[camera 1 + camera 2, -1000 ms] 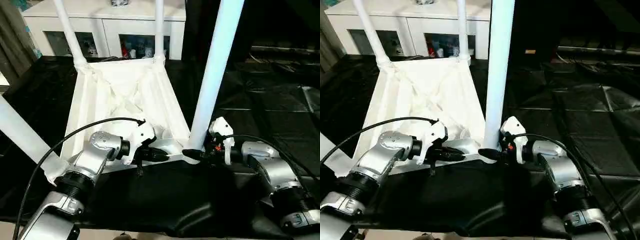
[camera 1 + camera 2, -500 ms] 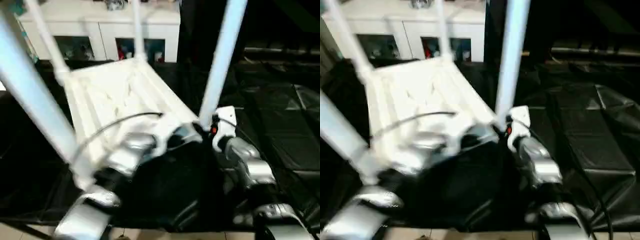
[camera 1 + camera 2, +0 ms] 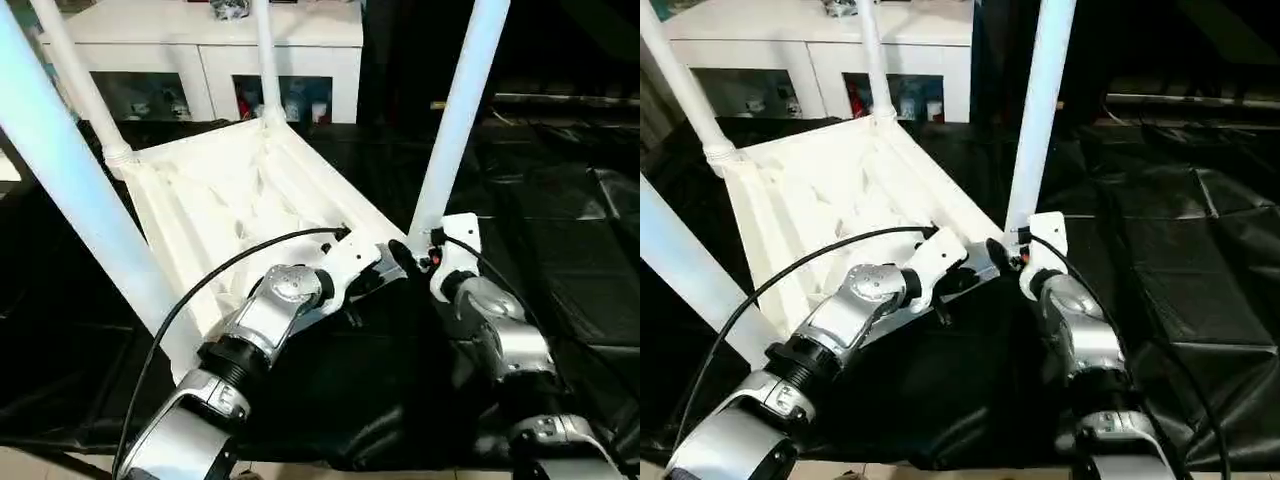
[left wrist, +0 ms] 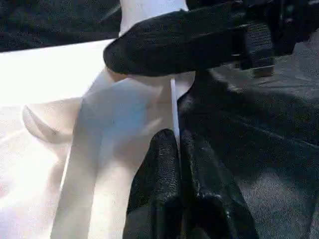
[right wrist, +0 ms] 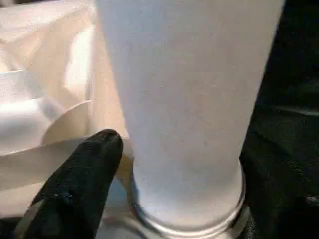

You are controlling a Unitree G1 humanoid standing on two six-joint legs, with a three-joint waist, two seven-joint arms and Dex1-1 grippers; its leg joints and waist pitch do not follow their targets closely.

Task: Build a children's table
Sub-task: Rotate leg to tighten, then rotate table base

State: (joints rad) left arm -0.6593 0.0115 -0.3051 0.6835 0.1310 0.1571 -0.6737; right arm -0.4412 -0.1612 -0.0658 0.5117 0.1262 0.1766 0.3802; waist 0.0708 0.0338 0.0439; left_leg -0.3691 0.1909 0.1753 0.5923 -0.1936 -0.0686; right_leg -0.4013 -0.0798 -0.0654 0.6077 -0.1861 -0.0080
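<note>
The upturned table [image 3: 235, 190] lies on black sheeting before a white cabinet [image 3: 210, 45], all four legs apparently socketed. The left gripper [image 4: 178, 149] pinches the rim's thin edge; the right gripper [image 5: 164, 164] straddles the nearest leg [image 3: 455, 120] loosely.

Both forearms are silver metal cylinders with ribbed black rings at the joints. The left arm [image 3: 270, 320] ends in a white housing, and a thin black cable [image 3: 210, 285] loops over it from shoulder side to wrist. The right arm [image 3: 495, 335] carries a white block with a small red mark. The fingers [image 4: 164, 184] are matte black, rubbery, rounded at the tips.
</note>
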